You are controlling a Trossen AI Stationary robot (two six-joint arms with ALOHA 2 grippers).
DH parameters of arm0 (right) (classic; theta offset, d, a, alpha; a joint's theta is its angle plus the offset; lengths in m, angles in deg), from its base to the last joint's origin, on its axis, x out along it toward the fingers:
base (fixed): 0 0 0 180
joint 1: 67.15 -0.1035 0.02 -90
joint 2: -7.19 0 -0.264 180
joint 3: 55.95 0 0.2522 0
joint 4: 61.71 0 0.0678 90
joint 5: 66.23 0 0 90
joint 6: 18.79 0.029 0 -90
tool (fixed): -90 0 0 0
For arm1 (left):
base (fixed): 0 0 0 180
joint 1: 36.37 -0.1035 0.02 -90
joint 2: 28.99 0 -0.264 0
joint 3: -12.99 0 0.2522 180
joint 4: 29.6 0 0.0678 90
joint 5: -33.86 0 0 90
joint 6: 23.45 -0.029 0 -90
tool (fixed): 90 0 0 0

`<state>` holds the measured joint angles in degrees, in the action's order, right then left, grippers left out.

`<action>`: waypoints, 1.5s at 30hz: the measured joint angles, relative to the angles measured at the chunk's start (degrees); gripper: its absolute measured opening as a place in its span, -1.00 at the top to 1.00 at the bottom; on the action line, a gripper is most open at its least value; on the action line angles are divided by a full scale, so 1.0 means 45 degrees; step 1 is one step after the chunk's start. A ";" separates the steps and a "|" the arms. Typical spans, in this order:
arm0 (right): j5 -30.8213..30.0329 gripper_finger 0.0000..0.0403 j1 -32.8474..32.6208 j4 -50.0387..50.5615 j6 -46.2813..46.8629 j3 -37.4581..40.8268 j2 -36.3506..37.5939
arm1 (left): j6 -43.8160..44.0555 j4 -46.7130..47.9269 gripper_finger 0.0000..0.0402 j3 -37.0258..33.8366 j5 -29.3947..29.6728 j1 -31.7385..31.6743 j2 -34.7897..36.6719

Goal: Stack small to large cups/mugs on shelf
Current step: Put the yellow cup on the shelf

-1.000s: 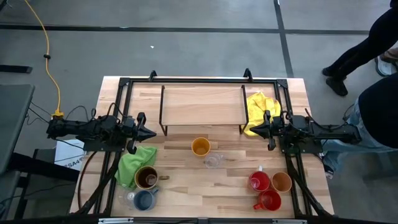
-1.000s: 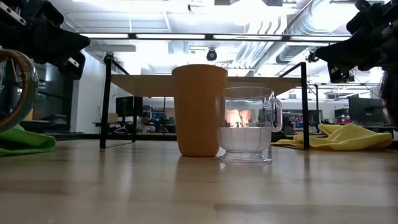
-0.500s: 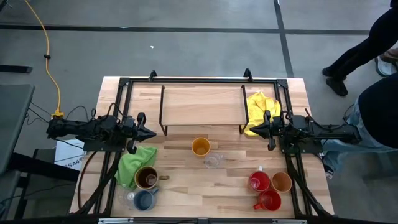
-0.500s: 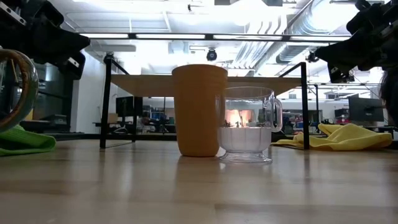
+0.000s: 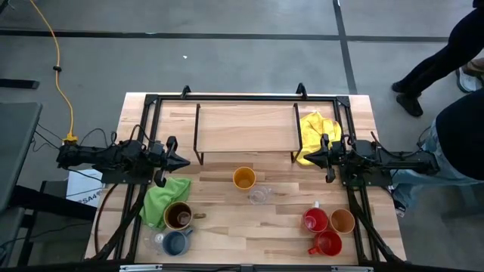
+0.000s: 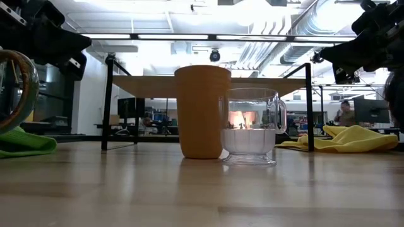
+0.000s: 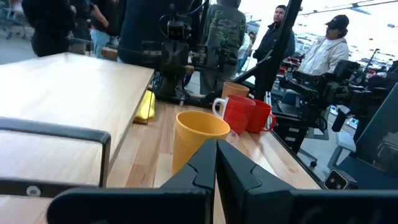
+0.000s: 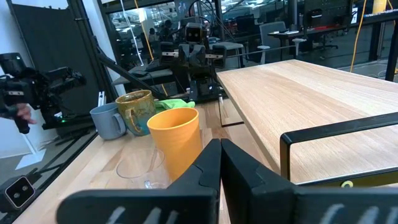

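Note:
The shelf (image 5: 246, 127), a light-wood board on black legs, stands at the table's far middle. In front of it a yellow-orange cup (image 5: 243, 178) stands upright beside a clear glass (image 5: 259, 196). Near left are a brown mug (image 5: 178, 216), a blue-grey mug (image 5: 176, 242) and another clear glass (image 5: 157, 240). Near right stand two red mugs (image 5: 315, 220) (image 5: 327, 244) and a tan cup (image 5: 342, 221). My left gripper (image 5: 185, 161) is shut and level off the shelf's left end. My right gripper (image 5: 306, 158) is shut and level off its right end. Both hold nothing.
A green cloth (image 5: 166, 198) lies under my left gripper, next to the brown mug. A yellow cloth (image 5: 314, 132) lies by the shelf's right legs. A black frame (image 5: 227, 98) runs around the table's edges. A person (image 5: 461, 128) stands at the table's right side.

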<state>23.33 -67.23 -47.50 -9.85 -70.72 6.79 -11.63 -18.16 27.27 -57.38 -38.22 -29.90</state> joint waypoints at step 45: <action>0.0002 1.00 0.0002 0.0001 0.0002 -0.0002 0.0000 | 0.2655 1.0090 0.27 1.9164 0.1230 0.1484 -1.6217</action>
<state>23.34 -67.23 -47.49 -9.84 -70.72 6.79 0.31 27.24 113.51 -51.85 -31.54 -102.87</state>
